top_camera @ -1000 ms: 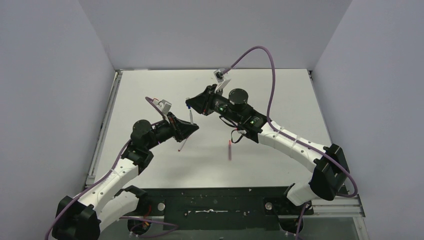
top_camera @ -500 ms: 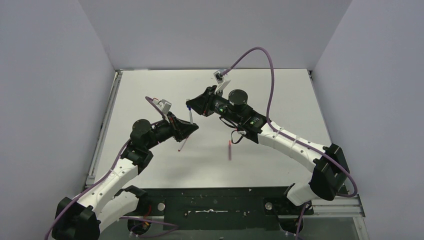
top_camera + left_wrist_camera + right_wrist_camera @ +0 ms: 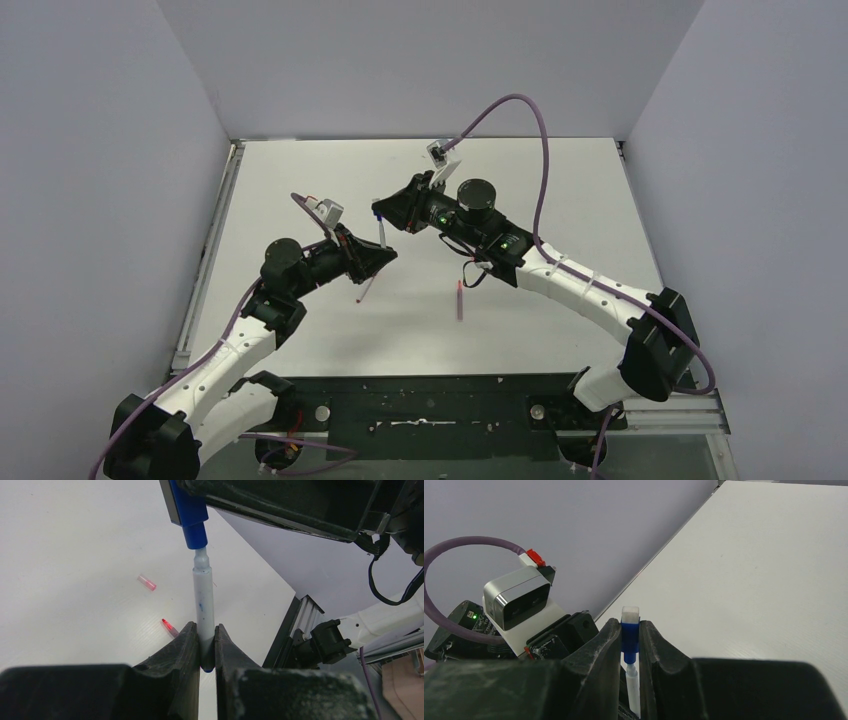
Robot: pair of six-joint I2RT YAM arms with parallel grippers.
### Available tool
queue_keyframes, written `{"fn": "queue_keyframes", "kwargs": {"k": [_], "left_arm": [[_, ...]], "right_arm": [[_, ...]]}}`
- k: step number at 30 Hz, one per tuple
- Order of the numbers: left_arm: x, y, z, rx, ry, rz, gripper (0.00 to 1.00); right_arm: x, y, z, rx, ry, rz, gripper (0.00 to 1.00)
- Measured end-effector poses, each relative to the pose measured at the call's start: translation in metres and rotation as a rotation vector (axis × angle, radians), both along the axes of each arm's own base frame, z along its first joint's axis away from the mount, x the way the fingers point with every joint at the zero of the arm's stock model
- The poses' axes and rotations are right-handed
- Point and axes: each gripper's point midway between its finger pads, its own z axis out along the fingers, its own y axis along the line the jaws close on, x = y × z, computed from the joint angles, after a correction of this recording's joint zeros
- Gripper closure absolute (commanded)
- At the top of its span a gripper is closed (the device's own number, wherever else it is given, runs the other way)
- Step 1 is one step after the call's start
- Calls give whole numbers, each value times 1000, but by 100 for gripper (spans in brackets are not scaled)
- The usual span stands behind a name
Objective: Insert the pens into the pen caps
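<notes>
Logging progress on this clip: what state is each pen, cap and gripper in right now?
left gripper: shut on white pen
right gripper: shut on blue cap
white pen: held, tip at the blue cap's mouth, neck exposed, not seated
blue cap: held over the pen tip
pink cap: loose on the table, no pen in it
red-tipped pen: lying uncapped
pinkish pen: lying; capped or not, cannot tell

Top view: whole table [image 3: 560, 200] is seen from high above its near edge, tilted downward, far off. Wrist views: each is set close behind its own pincer, left pincer [image 3: 204, 632], right pincer [image 3: 630, 627], sighted along the fingers. Shared by all three: white pen [image 3: 203, 600] at blue cap [image 3: 192, 515].
</notes>
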Motion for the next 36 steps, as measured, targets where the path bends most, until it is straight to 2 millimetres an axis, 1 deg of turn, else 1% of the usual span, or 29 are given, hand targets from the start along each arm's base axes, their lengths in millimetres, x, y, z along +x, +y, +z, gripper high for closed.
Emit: {"fn": "queue_keyframes", "kwargs": {"k": [36], "left_arm": [[0, 0, -1, 8, -3, -3, 100]], "right_arm": [[-3, 0, 1, -2, -3, 17, 100]]}}
